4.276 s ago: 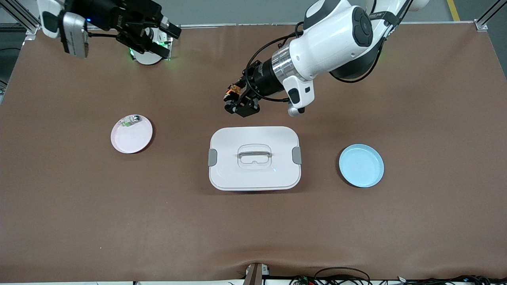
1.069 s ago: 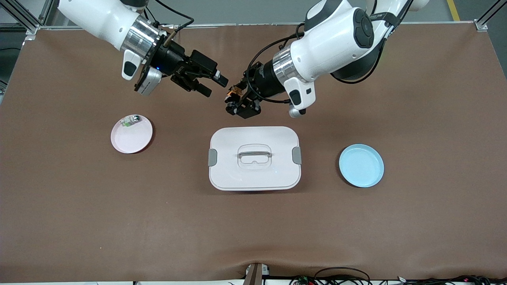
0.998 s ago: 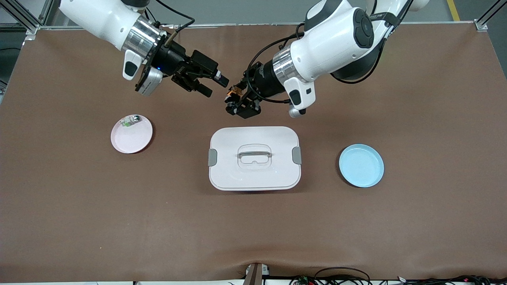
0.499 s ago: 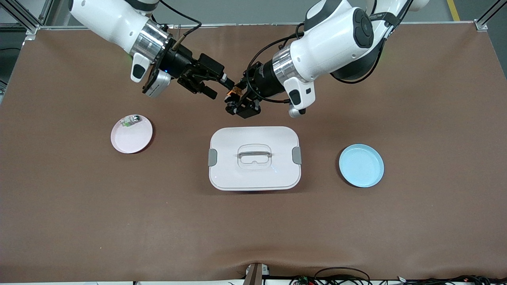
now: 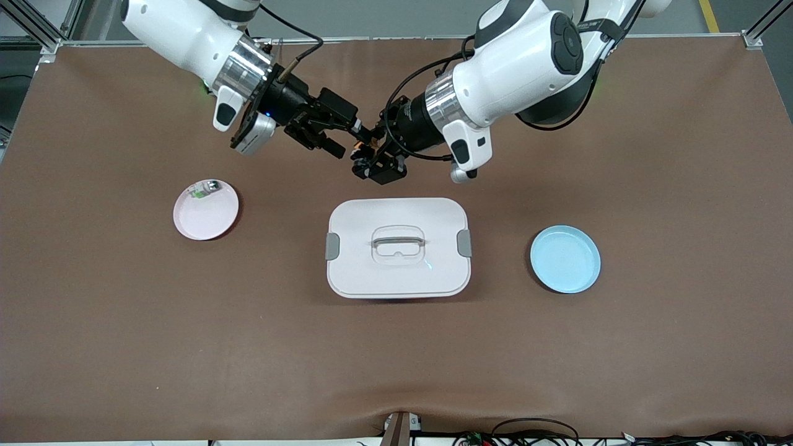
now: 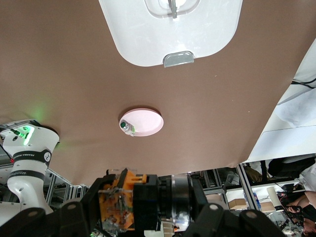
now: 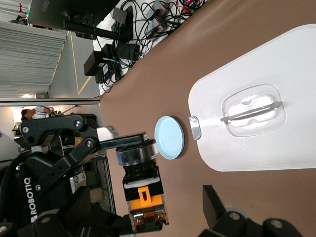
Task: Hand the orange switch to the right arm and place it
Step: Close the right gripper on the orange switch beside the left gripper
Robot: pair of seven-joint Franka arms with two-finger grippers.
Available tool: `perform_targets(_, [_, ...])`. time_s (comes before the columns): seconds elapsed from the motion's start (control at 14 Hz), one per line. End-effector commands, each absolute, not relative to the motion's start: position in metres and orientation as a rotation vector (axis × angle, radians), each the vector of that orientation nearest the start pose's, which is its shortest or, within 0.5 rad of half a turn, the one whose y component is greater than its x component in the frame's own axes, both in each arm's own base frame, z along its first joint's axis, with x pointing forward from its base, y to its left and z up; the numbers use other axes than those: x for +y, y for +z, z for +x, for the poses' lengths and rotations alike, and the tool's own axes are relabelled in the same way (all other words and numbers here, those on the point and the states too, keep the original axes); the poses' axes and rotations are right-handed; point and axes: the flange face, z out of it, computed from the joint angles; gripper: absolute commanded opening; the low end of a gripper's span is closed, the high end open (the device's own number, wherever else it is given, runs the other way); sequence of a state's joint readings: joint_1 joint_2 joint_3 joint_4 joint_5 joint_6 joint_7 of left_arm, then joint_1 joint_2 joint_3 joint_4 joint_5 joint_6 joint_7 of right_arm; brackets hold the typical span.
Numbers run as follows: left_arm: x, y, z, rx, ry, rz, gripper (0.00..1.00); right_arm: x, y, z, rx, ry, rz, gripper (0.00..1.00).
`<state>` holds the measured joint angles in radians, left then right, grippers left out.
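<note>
Switch first: small black blocky orange switch (image 5: 361, 145) with an orange body and a round end sits upper centre of the front frame, up in the air over bare brown table cloth (image 5: 650, 155), just above the white box in frame. It is clamped in the left gripper (image 5: 365, 160), fingers well apart and pressed on its body. In the left wrist view the orange switch (image 6: 118, 202) shows at the bottom edge between the black fingers; in the right wrist view it (image 7: 143, 197) is lower left, round end toward the middle of the frame.

Right gripper (image 5: 348, 141) comes in from the upper left of the front frame, fingers spread wide, tips straddling the round end of the switch. Whether they touch it I cannot tell. 1 right finger (image 7: 222, 210) shows at the bottom of the right wrist view, clear of the part.

Below the 2 grippers, centre frame: white rectangular lidded plastic box (image 5: 398, 248) with grey side latches and a clear handle recess. Left of it: round pink plate (image 5: 205, 214) with a small white, green and silver part (image 5: 203, 188) on its upper rim area. Right of the box: round light blue plate (image 5: 565, 259).
</note>
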<state>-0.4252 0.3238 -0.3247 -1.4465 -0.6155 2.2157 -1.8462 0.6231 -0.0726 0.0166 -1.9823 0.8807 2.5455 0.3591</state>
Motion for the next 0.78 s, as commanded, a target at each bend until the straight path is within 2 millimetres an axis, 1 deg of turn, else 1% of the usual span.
perform_targets(0.0, [-0.464, 0.573, 0.519, 1.592, -0.653, 1.870, 0.34, 0.348, 0.564, 0.469, 0.342, -0.232, -2.204, 1.00])
perform_targets(0.21, [-0.464, 0.573, 0.519, 1.594, -0.653, 1.869, 0.34, 0.353, 0.560, 0.469, 0.352, -0.251, -2.196, 1.00])
perform_targets(0.29, [-0.465, 0.573, 0.518, 1.592, -0.654, 1.871, 0.34, 0.359, 0.559, 0.466, 0.344, -0.241, -2.197, 1.00])
perform_targets(0.71, [-0.463, 0.573, 0.520, 1.595, -0.653, 1.868, 0.34, 0.365, 0.560, 0.462, 0.359, -0.224, -2.189, 1.00])
